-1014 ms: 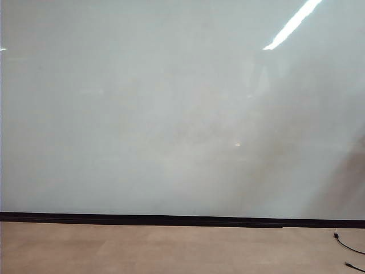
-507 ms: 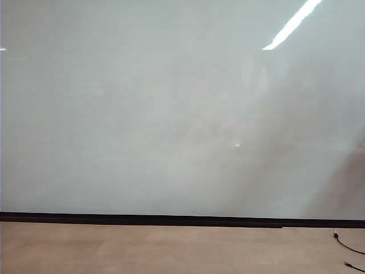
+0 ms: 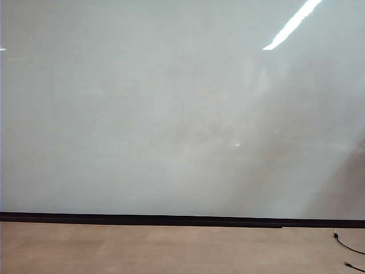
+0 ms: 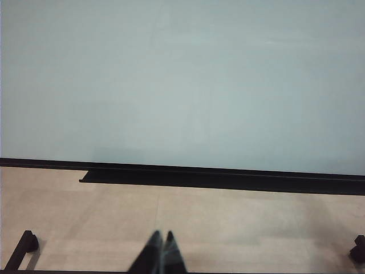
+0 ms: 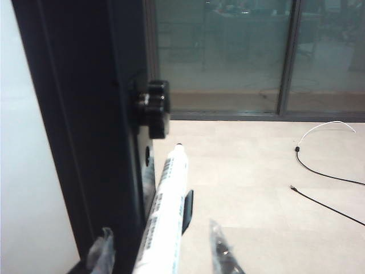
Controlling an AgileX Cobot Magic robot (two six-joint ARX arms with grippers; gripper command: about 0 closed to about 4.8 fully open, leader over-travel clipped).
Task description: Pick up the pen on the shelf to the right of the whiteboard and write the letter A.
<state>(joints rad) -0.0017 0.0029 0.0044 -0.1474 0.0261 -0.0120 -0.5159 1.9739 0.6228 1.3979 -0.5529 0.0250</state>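
- In the right wrist view the right gripper (image 5: 161, 255) sits beside the black frame (image 5: 80, 131) at the board's edge, with the pen (image 5: 165, 214) standing up between its two fingers.
- Those fingers (image 5: 219, 251) stand partly apart, one on each side of the pen. A gap shows between the pen and the finger on the floor side; on the frame side I cannot tell whether the finger touches the barrel. I cannot tell if the pen is gripped.
- The pen is white with dark print along its barrel and a small dark tip at the far end. It lies close along the black frame, just below a black knob (image 5: 154, 107).
- The pen's lower end is cut off by the picture edge, so what it rests on is hidden.
- In the left wrist view the left gripper (image 4: 160, 254) shows only as two dark fingertips pressed together, holding nothing, above the tan floor (image 4: 228, 228) in front of the whiteboard (image 4: 182, 80).
- The exterior view shows the whiteboard (image 3: 171, 108) with no writing on it; neither arm nor the pen appears there.
- A thin black cable (image 5: 325, 188) lies on the floor, well apart from the pen.
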